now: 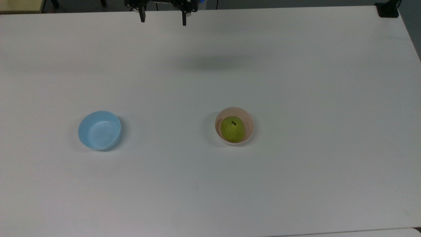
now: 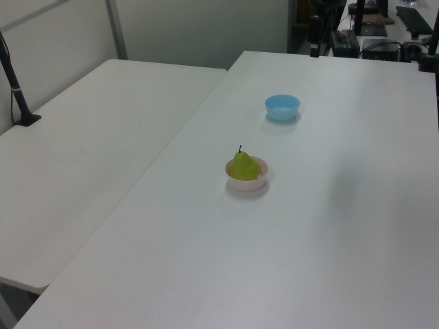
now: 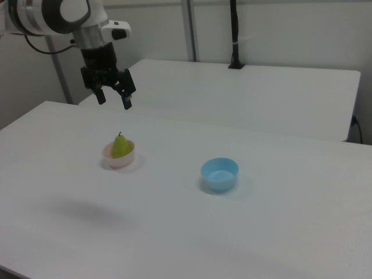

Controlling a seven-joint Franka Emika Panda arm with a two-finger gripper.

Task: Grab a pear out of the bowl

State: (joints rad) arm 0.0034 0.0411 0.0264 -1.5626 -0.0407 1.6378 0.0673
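The pear (image 1: 232,129) is seen sitting upright in the pink bowl (image 1: 249,120), stem up, its base cradled by the bowl's wall, so that it is kept from rolling on the flat white counter (image 1: 296,181). Most of the bowl's inside is taken up by the fruit; nothing else is held in it. In the right view the pear's narrow top and stem are seen rising above the rim, which is judged to leave the upper body free for a grasp from above.

A blue bowl (image 1: 99,130) is set on the same counter, well apart from the pink bowl, on the top view's left. It is empty, and it is judged to play no part in the task.

The tool (image 3: 113,99) is held high above the counter, with its two fingers spread wide and nothing between them. In the top view it is found at the far edge of the counter, well apart from the pink bowl; in the right view it hangs above and a little to the left of that bowl. The open, raised stance is judged to suit an approach not yet begun: the tool must be brought over the pink bowl and lowered around the pear before anything can be lifted.
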